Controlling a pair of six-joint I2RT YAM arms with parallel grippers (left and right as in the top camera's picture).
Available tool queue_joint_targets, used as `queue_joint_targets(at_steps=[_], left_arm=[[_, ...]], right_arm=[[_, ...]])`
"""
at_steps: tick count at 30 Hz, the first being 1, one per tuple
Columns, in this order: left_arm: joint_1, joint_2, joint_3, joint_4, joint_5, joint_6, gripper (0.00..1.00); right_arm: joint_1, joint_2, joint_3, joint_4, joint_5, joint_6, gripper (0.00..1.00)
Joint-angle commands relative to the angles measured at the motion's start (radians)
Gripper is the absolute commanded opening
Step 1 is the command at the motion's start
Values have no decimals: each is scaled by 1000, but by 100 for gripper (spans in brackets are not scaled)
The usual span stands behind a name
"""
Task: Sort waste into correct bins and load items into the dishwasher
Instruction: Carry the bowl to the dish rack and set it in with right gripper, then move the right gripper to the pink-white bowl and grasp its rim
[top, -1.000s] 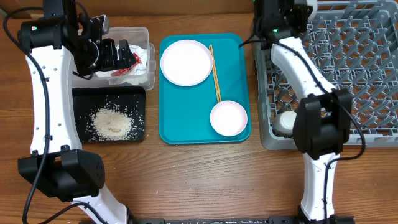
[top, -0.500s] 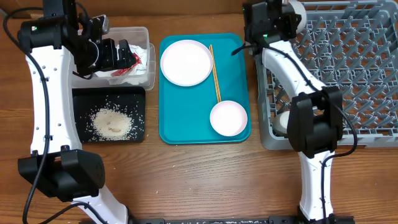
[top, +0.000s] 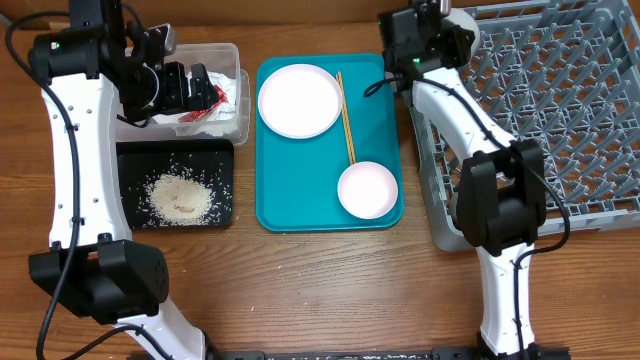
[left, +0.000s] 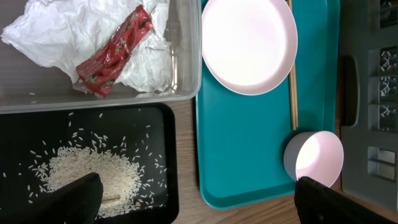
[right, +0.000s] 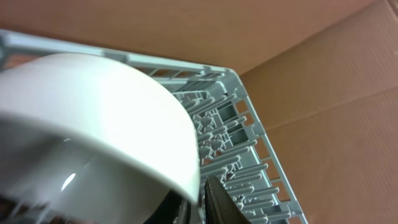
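My right gripper (top: 432, 28) (right: 202, 199) is shut on the rim of a white bowl (top: 458, 14) (right: 93, 124), held at the far left corner of the grey dish rack (top: 560, 110) (right: 230, 137). My left gripper (top: 185, 85) (left: 199, 205) is open and empty above the clear tub (top: 225, 55), which holds the white napkin (left: 56, 34) and the red wrapper (left: 115, 53). Rice (top: 180, 195) lies in the black tray (top: 130, 165). The plate (top: 300, 100), the chopsticks (top: 346, 118) and a second bowl (top: 367, 190) rest on the teal tray (top: 300, 205). The cup is hidden.
The rack sits askew at the right, its front left corner near the table's front. A cardboard wall (right: 323, 74) stands behind the table. The right arm's links (top: 500, 200) stretch along the rack's left side.
My right gripper has moved left with the bowl, to the rack's far left corner. The rack has swung askew. The cup seen in it earlier is now behind the arm. The left arm is still.
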Motion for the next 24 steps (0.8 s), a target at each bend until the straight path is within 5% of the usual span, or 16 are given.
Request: queue_joint_targets(at_steps=[1,5,10,11,13,18,24], left_arm=[[-5,-2,20,2,-7,19,100],[-5,-2,20,2,-7,19,100],[-5,-2,20,2,-7,19,100],[-5,-2,20,2,-7,19,100],[-5,-2,20,2,-7,19,100],[-5,-2,20,2,-7,19,100],[-5,-2,20,2,-7,19,100]], right_arm=[[37,-6,-7,-40,-2,5,11],[64,-6,-7,-116,-7,41,12],[83,-6,-7,-187,-9,140,27],[89,-7,-7,-197,-10,150,36],[100,-11,-2,-196,-10,163,100],[103,-64,40,-206,-104,164,100],[103,-253,44,-309,-689,275,100]])
